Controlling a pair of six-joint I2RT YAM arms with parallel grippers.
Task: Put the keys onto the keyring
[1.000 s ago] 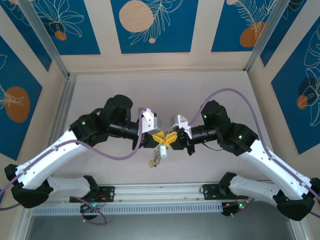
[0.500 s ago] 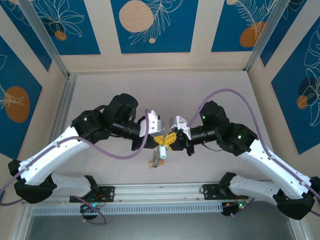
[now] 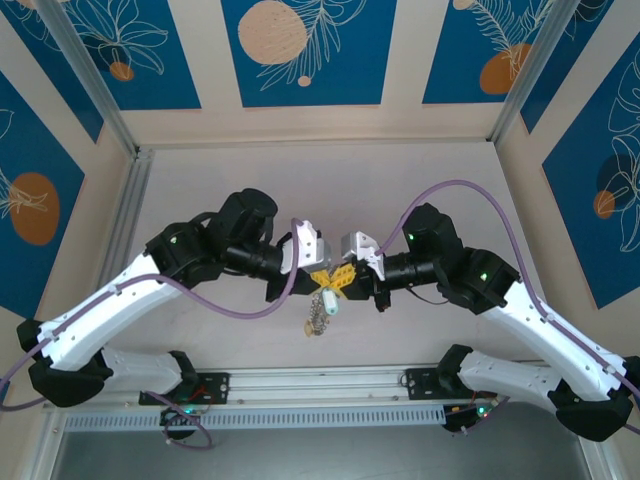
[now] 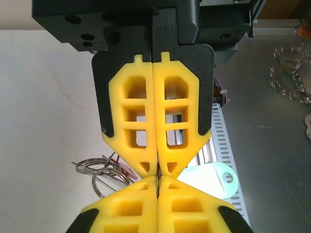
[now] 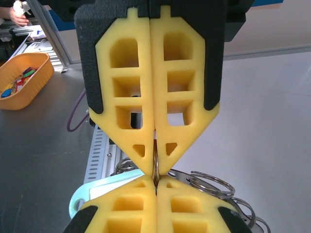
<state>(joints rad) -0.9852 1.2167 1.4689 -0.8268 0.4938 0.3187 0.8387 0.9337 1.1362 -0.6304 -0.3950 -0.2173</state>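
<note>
while both arms meet tip to tip above the middle of the bench (image 3: 300,180), the job looks to be at the threading step, with a key being worked onto the ring rather than picked up or laid down. the left fingers (image 3: 318,272) are pressed fully together, and their tips touch the tips of the right fingers (image 3: 346,279). in the left wrist view the left fingers (image 4: 144,155) show no gap along the seam; whether anything thin sits pinched at their tip i cannot tell. the right fingers (image 5: 145,140) are likewise closed, and a thin wire loop of the keyring (image 5: 214,187) runs up into the seam at their tips, so they appear to have hold of it. the rest of the keyring (image 3: 317,320) hangs in the air below the two tips. the teal key (image 5: 95,194) tag sits just below the joined tips, and in the top view it dangles at the head of the hanging bunch; whether it is already on the wire or only resting against it is not clear. the next move, as i judge it, calls for a small, steady slide or twist between the two arms while one keeps the wire firm, so the key's hole rides along the coil. a slip could drop the whole bunch.
</note>
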